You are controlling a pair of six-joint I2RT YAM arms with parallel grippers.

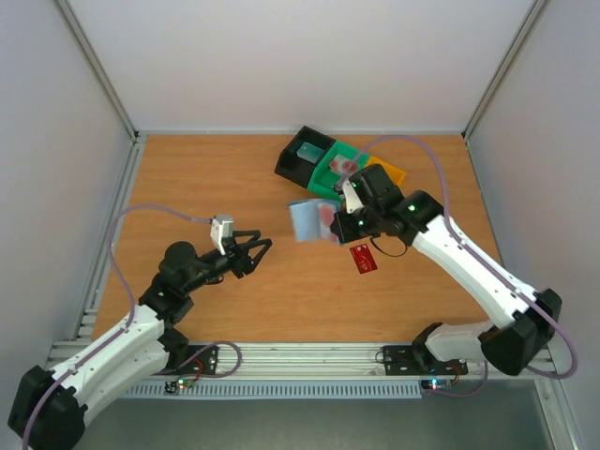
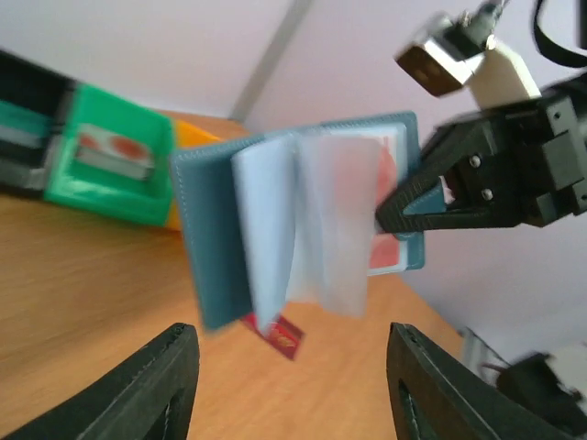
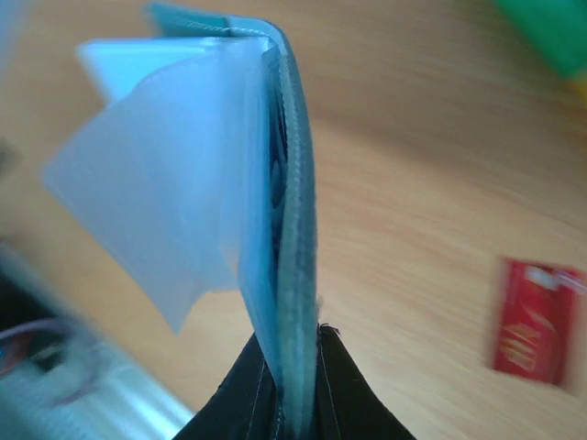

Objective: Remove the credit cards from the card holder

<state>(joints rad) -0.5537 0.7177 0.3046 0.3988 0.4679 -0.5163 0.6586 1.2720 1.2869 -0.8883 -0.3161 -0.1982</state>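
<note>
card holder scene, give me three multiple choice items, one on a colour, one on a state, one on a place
1. The card holder cover is:
A. light blue
B. orange
C. black

2. The left gripper is:
A. shut on the card holder
B. open, holding nothing
C. shut on a card

3. The dark red card lies:
A. inside the card holder
B. in the left gripper
C. flat on the table, beside the right arm

Answers:
1 A: the left wrist view shows a blue cover around the clear sleeves.
2 B: its fingers stand apart with nothing between them, and the right gripper is the one pinching the holder.
3 C: the top view shows it on bare wood, apart from the raised holder.
</note>
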